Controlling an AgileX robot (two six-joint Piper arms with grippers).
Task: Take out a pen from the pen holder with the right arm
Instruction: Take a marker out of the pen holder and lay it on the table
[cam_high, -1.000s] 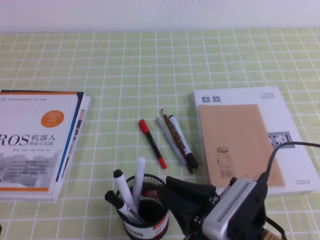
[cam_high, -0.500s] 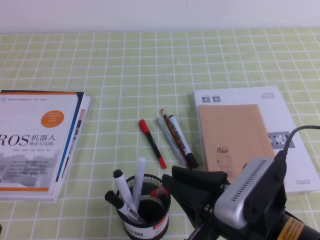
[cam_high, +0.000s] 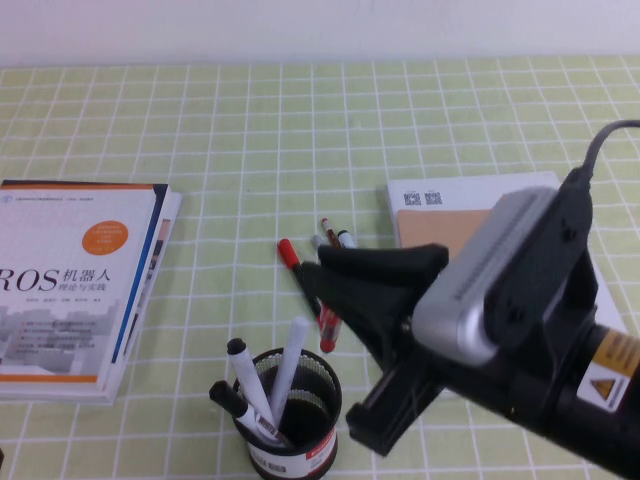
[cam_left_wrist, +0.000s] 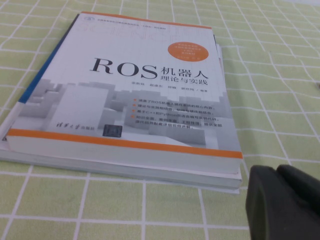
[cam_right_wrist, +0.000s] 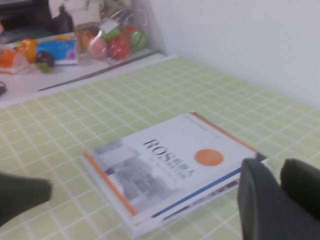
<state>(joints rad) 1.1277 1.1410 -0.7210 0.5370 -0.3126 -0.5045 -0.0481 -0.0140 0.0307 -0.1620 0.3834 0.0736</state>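
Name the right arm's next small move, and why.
Probably lower toward the loose pens: the right gripper hangs past the black mesh pen holder, over the loose pens, with a red pen end showing under it, likely held. The left gripper sits beside the white ROS book.

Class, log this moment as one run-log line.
right pincer: shut on red pen, raised clear of pen holder | left pincer: parked by ROS book

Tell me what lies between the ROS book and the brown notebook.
High view: loose pens, a red pen among them, partly hidden by the right gripper above. The left gripper, in its wrist view, sits by the ROS book.
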